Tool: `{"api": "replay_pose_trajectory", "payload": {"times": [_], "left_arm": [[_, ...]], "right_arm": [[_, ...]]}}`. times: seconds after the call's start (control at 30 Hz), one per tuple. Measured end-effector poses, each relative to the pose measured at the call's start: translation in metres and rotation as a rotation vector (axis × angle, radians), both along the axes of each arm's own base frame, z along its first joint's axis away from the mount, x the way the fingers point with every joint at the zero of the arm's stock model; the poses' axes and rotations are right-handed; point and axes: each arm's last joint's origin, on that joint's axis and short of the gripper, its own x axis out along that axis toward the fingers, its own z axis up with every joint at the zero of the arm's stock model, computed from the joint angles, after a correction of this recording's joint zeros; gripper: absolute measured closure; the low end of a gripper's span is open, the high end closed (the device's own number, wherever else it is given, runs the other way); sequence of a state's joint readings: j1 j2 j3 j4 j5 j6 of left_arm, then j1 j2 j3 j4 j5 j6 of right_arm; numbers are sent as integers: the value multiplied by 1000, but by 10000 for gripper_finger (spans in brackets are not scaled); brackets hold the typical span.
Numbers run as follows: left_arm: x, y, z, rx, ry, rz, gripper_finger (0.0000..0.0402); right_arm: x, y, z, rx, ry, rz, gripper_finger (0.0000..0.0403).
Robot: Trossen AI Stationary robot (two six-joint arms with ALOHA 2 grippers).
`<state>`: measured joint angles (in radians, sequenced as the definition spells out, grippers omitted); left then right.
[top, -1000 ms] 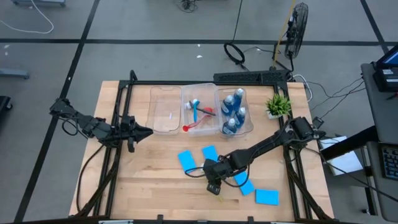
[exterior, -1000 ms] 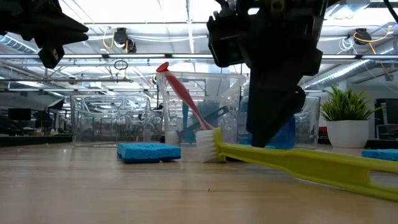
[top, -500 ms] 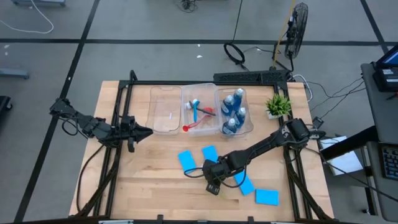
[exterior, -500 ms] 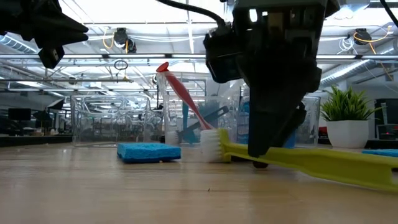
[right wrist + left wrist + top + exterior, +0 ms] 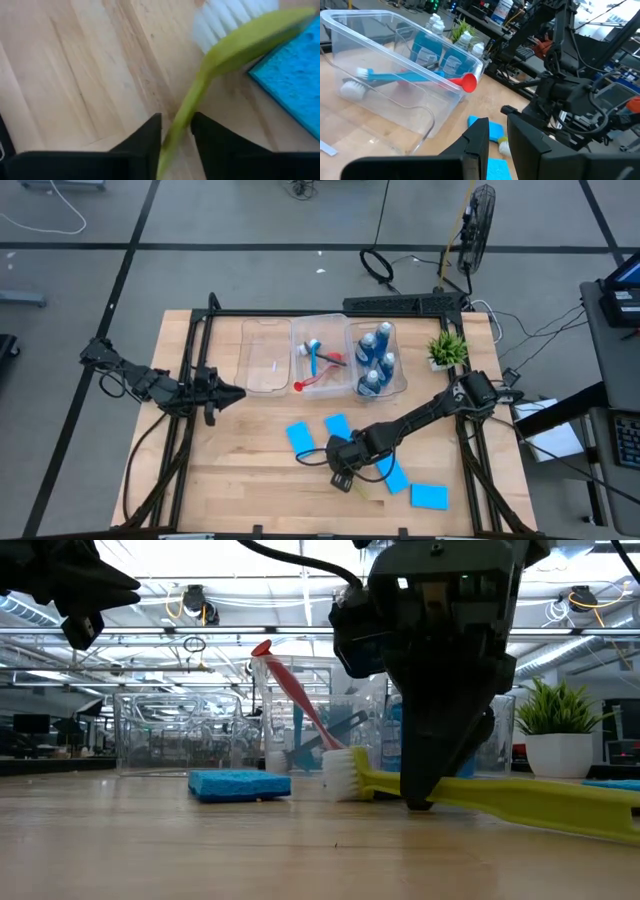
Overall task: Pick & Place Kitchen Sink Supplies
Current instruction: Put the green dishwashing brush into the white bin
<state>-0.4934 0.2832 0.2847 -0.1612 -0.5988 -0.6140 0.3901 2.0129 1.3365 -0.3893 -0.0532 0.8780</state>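
Pale wooden boards make up the table (image 5: 230, 450), and on them, toward the front and right of centre, lies the yellow-green brush (image 5: 500, 798) with its white bristle head (image 5: 340, 775) on the wood and its handle running off low across the surface. The right gripper (image 5: 176, 131) is down on that handle, a dark finger (image 5: 142, 137) on each side of it and the green shaft in the gap between them, and it is closing on the brush but not yet clamped; in the high view it sits at the same spot (image 5: 343, 465). Just beside the brush head lies a light-blue sponge (image 5: 292, 82), and other sponges are scattered near it: one toward the bins (image 5: 299, 437), one next to that (image 5: 337, 426), and one farther out toward the table's front right corner (image 5: 429, 496). Behind the brush stand three clear plastic bins (image 5: 265, 356); the middle one holds a red brush (image 5: 290, 688) leaning over its rim and a blue brush (image 5: 400, 76), and the right one holds blue bottles (image 5: 376, 360). A small green potted plant (image 5: 446, 348) stands just right of the bins. The left gripper (image 5: 228, 392) hangs left of the bins, fingers (image 5: 477, 142) close together with only a narrow slit between them, gripping nothing.
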Motion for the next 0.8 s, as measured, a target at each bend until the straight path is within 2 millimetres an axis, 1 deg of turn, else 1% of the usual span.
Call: {"api": "replay_pose_trajectory", "payload": {"times": [0.17, 0.23, 0.33, 0.4, 0.53, 0.63, 0.7, 0.8], "left_arm": [[0, 0, 0, -2, 1, -16, 330], [0, -1, 0, -3, 2, -22, 330], [0, -1, 0, -4, 2, -23, 330], [0, -1, 0, -4, 2, -23, 330], [0, -1, 0, -4, 1, -23, 330], [0, -1, 0, -1, 2, -23, 330], [0, -1, 0, -1, 2, -23, 330], [0, -1, 0, 1, 2, -23, 330]], "right_arm": [[-1, 1, -1, 2, 5, 4, 365], [0, 3, 2, 51, -3, 25, 388], [-1, 6, 7, 112, -2, 55, 389], [-4, 7, 15, 152, -10, 78, 386], [-4, 5, 50, 235, -133, 164, 393], [-9, -2, 80, 257, -237, 245, 393], [-11, -9, 103, 265, -348, 330, 393], [-16, -19, 139, 263, -567, 488, 393]]}}
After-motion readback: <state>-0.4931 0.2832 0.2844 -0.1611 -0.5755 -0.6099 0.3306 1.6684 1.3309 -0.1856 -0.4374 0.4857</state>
